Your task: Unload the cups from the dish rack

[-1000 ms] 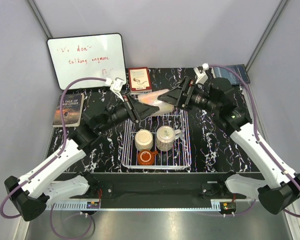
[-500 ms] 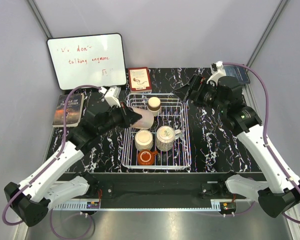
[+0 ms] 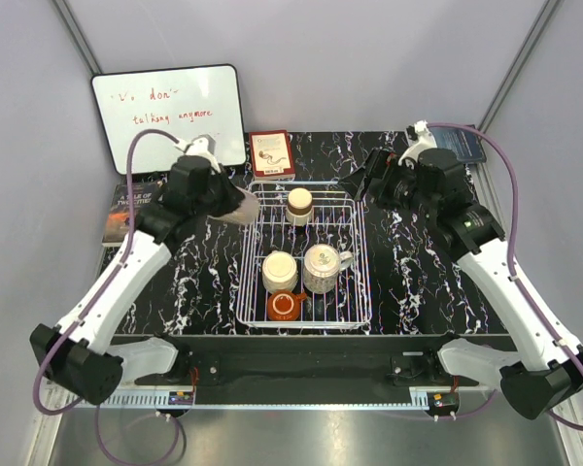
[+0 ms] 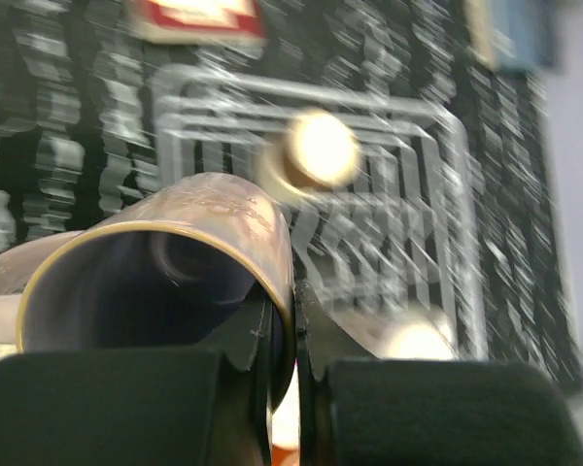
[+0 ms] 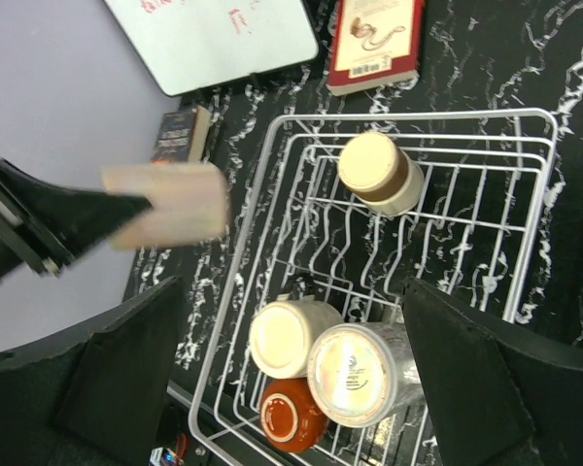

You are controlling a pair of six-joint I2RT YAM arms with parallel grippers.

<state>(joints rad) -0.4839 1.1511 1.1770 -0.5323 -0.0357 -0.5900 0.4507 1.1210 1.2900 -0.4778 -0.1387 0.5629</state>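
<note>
The white wire dish rack (image 3: 361, 254) stands mid-table. In it are a cream mug with a brown rim (image 3: 299, 206), a cream mug (image 3: 280, 272), a speckled mug (image 3: 321, 268) and an orange-red mug (image 3: 285, 306), all upside down. My left gripper (image 3: 229, 201) is shut on the wall of the pale pink mug (image 3: 243, 207) and holds it in the air just left of the rack's far left corner. In the left wrist view the fingers (image 4: 316, 335) pinch the mug's rim (image 4: 175, 252). My right gripper (image 3: 361, 177) is open and empty above the rack's far right corner (image 5: 539, 126).
A whiteboard (image 3: 170, 116) leans at the back left. A red book (image 3: 271, 153) lies behind the rack, a dark book (image 3: 131, 209) at the left edge, a blue book (image 3: 463, 142) at the far right. The table is black marble (image 3: 418, 272).
My left arm has carried the pale pink mug from above the rack's far end leftward, out past its left rim. My right gripper drew back to the right and then held still.
</note>
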